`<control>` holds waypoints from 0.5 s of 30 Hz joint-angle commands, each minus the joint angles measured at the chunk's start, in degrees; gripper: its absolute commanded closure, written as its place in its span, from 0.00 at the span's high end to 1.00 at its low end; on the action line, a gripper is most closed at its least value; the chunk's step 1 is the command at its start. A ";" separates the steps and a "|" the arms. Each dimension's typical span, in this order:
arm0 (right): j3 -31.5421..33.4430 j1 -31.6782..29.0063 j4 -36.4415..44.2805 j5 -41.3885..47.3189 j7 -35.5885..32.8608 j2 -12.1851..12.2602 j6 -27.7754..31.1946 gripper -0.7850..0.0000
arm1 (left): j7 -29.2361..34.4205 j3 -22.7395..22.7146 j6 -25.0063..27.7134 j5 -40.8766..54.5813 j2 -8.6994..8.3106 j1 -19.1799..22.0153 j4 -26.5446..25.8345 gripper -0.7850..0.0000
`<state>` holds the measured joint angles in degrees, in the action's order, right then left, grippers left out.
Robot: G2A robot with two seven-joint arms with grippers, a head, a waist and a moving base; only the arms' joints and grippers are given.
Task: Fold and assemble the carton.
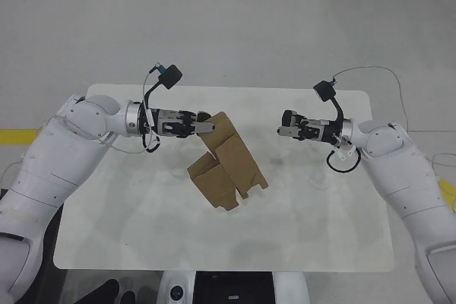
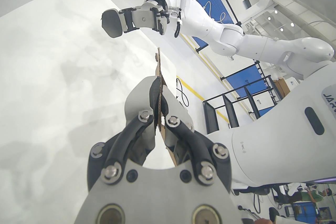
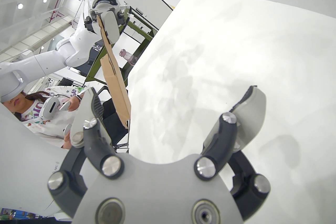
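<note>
- The left tool (image 1: 206, 126) pinches one edge of the brown carton (image 1: 228, 163) and holds it up over the bench (image 1: 327, 220).
- The right tool (image 1: 283, 129) is wide and holds nothing.
- I think it should grab the far flap softly, so the card opens without ripping.

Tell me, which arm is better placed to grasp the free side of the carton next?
Probably the right. The right gripper is open, empty and faces the carton, while the left gripper is shut on its other edge.
</note>
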<state>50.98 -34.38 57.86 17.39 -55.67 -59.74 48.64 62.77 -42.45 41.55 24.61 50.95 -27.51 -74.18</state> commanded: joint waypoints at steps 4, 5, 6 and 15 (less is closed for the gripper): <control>-0.03 0.00 0.00 0.00 0.00 0.00 0.00 1.00 | -0.36 2.84 0.35 -1.53 -0.22 1.43 -0.61 0.00; -0.03 0.00 0.00 0.00 0.00 0.00 0.00 1.00 | -0.36 2.84 0.35 -1.53 -0.22 1.43 -0.61 0.00; -0.03 0.00 0.00 0.00 0.00 0.00 0.00 1.00 | -0.36 2.84 0.35 -1.53 -0.22 1.43 -0.61 0.00; -0.20 -0.56 1.03 -1.17 0.34 0.02 -0.86 1.00 | -2.40 2.17 -0.98 -3.01 -0.31 0.41 -1.31 0.00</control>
<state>50.89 -34.63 58.26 17.01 -55.48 -59.73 48.32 61.06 -40.03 41.01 22.19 50.69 -26.78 -75.29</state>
